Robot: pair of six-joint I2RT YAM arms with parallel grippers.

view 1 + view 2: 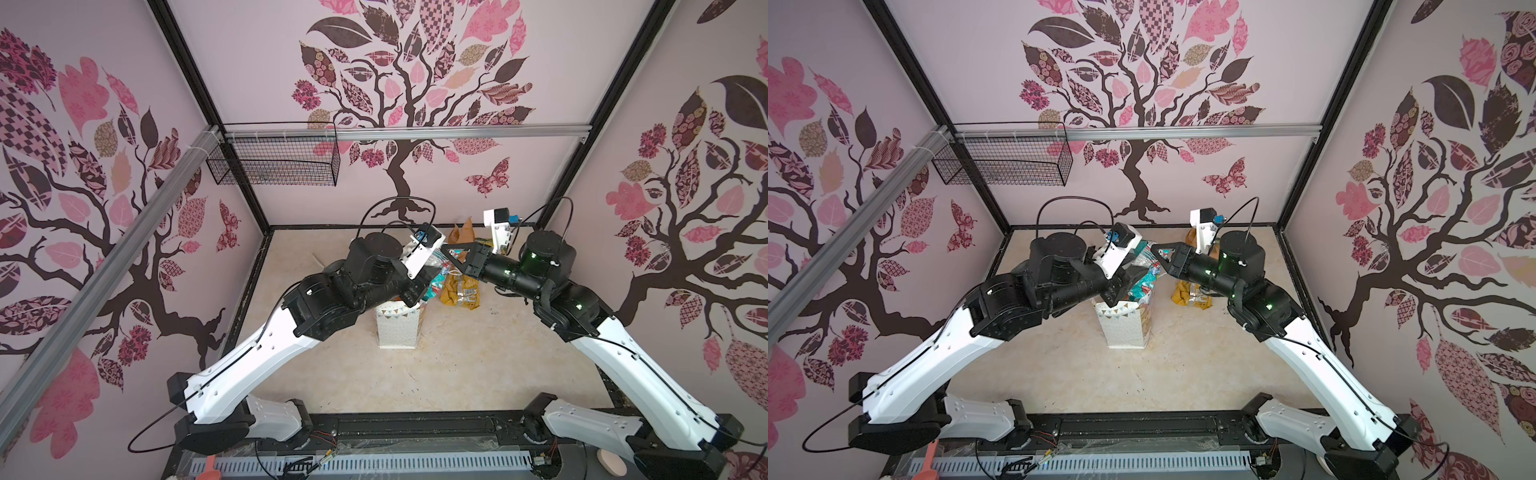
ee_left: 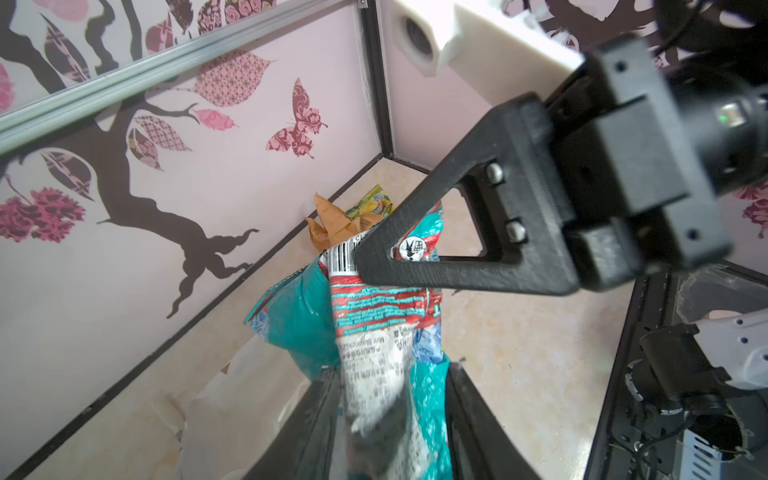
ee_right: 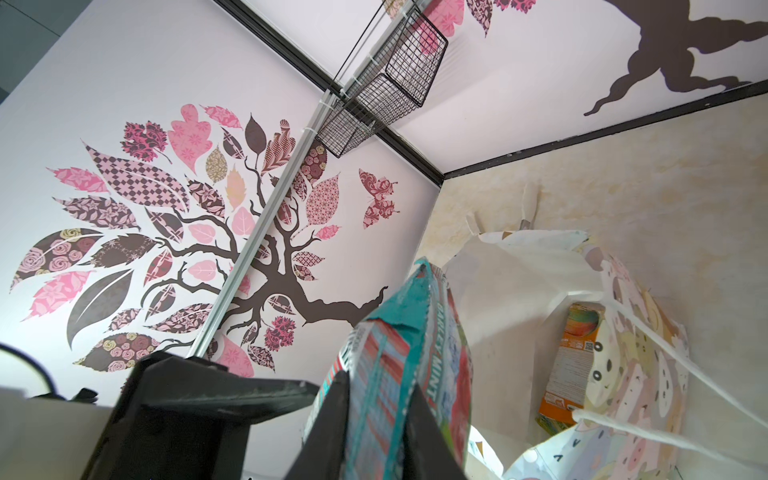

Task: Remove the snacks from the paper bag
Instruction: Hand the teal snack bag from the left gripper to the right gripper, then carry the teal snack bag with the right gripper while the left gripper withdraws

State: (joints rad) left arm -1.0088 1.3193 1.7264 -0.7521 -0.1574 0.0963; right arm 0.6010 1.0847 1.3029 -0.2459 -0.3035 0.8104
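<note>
1. Teal packet is up in the air, strung between both claws, right over the mouth of the paper bag. In both top views it shows just above the bag's rim.
2. Right gripper has it! Jaws pressed together on the packet's top edge, by the barcode. Its own wrist view shows the packet sandwiched between the two black fingers.
3. Left gripper sits at the packet's lower end with its jaws spread, one on each side of the wrapper.
4. The paper bag stands upright on the table, near the middle, mouth gaping, white cord handles draped across the opening.
5. Look inside: an orange packet is down in the bag, leaning on its wall.
6. Out on the table, a mustard-yellow packet lies just beside the bag, on the right arm's side.
7. Further back, by the rear wall, a green-and-yellow packet lies touching a crumpled tan paper piece.
8. A wire basket hangs on the back wall.
</note>
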